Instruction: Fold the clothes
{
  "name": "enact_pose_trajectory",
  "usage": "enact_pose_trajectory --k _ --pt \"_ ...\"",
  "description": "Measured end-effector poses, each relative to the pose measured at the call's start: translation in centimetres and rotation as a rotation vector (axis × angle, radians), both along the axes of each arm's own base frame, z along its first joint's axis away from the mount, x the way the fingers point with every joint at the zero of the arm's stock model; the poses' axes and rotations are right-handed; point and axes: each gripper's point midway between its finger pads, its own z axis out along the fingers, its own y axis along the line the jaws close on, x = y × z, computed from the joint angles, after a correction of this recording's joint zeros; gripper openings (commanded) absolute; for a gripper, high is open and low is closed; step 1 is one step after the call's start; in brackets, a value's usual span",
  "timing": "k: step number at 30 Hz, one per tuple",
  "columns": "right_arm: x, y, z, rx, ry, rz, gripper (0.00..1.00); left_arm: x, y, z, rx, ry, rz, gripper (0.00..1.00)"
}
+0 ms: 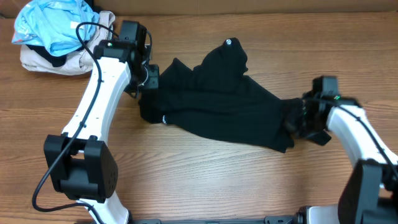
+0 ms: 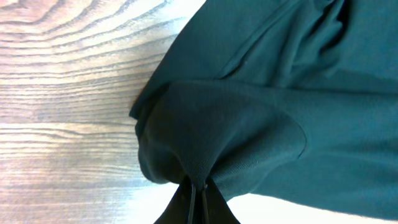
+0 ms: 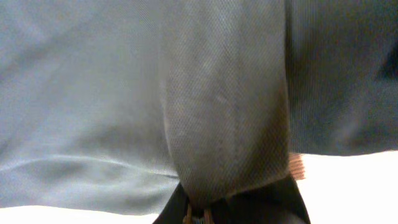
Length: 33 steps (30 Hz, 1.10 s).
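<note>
The black shirt (image 1: 217, 99) lies bunched across the middle of the wooden table, with a small white logo (image 1: 228, 42) at its far edge and a white mark (image 1: 164, 119) near its left edge. My left gripper (image 1: 147, 79) is shut on the shirt's left end; in the left wrist view a fold of the fabric (image 2: 249, 118) is pinched between the closed jaws (image 2: 199, 193). My right gripper (image 1: 300, 118) is shut on the shirt's right end; in the right wrist view a band of fabric (image 3: 224, 112) runs down into the jaws (image 3: 198, 214).
A light blue garment (image 1: 53, 25) lies on a beige garment (image 1: 59, 59) at the back left corner, close behind my left arm. Bare wooden table (image 1: 205, 180) stretches in front of the shirt.
</note>
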Motion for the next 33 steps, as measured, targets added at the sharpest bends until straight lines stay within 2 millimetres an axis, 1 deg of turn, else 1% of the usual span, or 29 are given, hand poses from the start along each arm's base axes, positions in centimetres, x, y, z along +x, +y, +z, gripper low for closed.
enact_pose_trajectory --k 1,2,3,4,6,9,11,12,13,14,15,18,22,25,26,29,31,33 --pt "0.6 -0.3 1.3 -0.004 -0.023 0.000 0.04 0.1 0.1 0.7 0.000 -0.002 0.002 0.04" --pt "1.5 -0.7 3.6 -0.012 -0.066 0.003 0.04 0.3 0.1 1.8 -0.001 -0.010 0.002 0.04" --pt "2.1 -1.0 5.4 -0.020 -0.102 0.004 0.04 0.8 0.2 3.1 -0.004 -0.035 0.003 0.04" --pt "2.7 -1.5 8.1 -0.031 -0.146 0.005 0.04 1.3 0.2 4.8 -0.008 -0.067 0.004 0.04" --pt "3.3 -2.4 12.5 -0.057 -0.228 0.007 0.04 1.9 0.2 8.0 -0.015 -0.125 0.003 0.04" --pt "2.9 -3.9 19.6 -0.113 -0.343 -0.012 0.04 2.4 0.1 13.5 -0.031 -0.239 0.002 0.04" --pt "1.8 -4.7 23.2 -0.144 -0.383 -0.035 0.04 2.1 0.1 16.9 -0.039 -0.306 0.000 0.04" --pt "1.4 -5.2 24.8 -0.161 -0.410 -0.048 0.04 2.0 0.1 17.8 -0.042 -0.328 0.000 0.04" --pt "0.9 -5.5 26.2 -0.175 -0.432 -0.059 0.04 1.7 0.2 20.4 -0.051 -0.388 0.000 0.04" --pt "0.3 -5.8 27.6 -0.188 -0.455 -0.069 0.04 1.4 0.2 21.7 -0.056 -0.420 -0.001 0.04" --pt "-0.2 -6.1 28.9 -0.200 -0.477 -0.080 0.04 1.0 0.2 23.4 -0.060 -0.461 -0.004 0.04" --pt "-1.8 -6.6 31.9 -0.225 -0.526 -0.108 0.04 -0.4 0.4 27.4 -0.067 -0.569 -0.021 0.04" --pt "-4.0 -6.9 35.8 -0.261 -0.614 -0.144 0.04 -3.5 1.1 32.5 -0.065 -0.717 -0.026 0.04" --pt "-5.9 -6.3 39.2 -0.291 -0.716 -0.149 0.04 -6.5 1.9 36.0 -0.053 -0.831 -0.013 0.04" --pt "-6.4 -6.1 40.0 -0.299 -0.745 -0.149 0.04 -7.8 2.3 37.3 -0.046 -0.875 -0.004 0.04" --pt "-8.4 -5.3 42.6 -0.330 -0.846 -0.136 0.04 -11.7 3.8 40.4 -0.018 -0.989 0.037 0.04" --pt "-9.7 -4.7 43.8 -0.347 -0.898 -0.125 0.04 -14.4 5.1 42.3 0.014 -1.063 0.082 0.04" --pt "-10.7 -4.3 44.4 -0.356 -0.928 -0.116 0.04 -16.0 6.2 43.5 0.041 -1.114 0.121 0.04"
